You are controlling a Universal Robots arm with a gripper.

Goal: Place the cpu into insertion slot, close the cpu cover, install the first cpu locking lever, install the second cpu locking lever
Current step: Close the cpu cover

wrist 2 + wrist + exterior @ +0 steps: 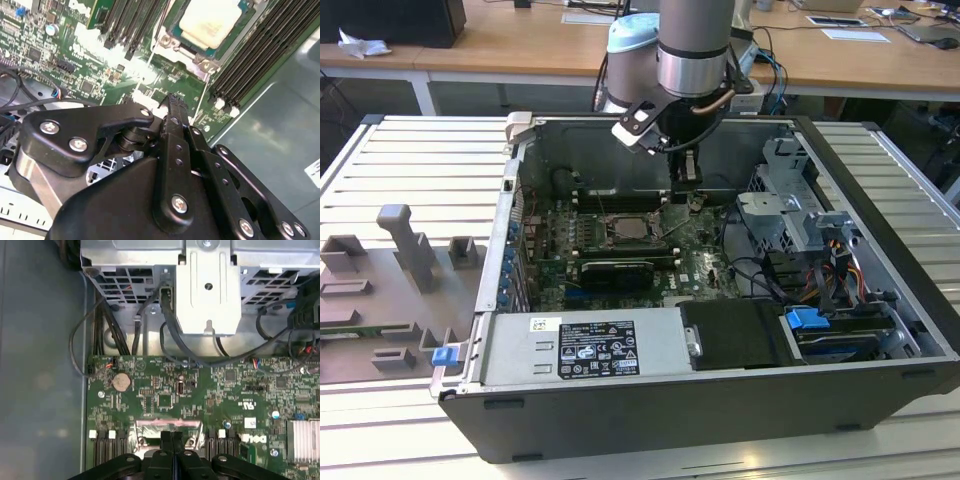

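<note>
The gripper (172, 441) has its jaws pressed together, tip to tip, with nothing visible between them; the cpu (209, 21) lies pale in the insertion slot (618, 228) just ahead of the fingertips, and the cpu cover (169, 41) looks to be down around it; so the step in hand is, I judge, a locking lever; a thin wire lever (200, 100) runs just beside the jaws. To do it well, the closed tips should bear on the wire itself, not on the cover or the memory slots (250, 55) flanking the jaws; push along its swing and tuck it under its catch without skidding onto the board. The gripper's own body covers the slot's near edge in the first wrist view; which lever this is, where its catch sits, and whether the tips touch the wire, I cannot tell.
</note>
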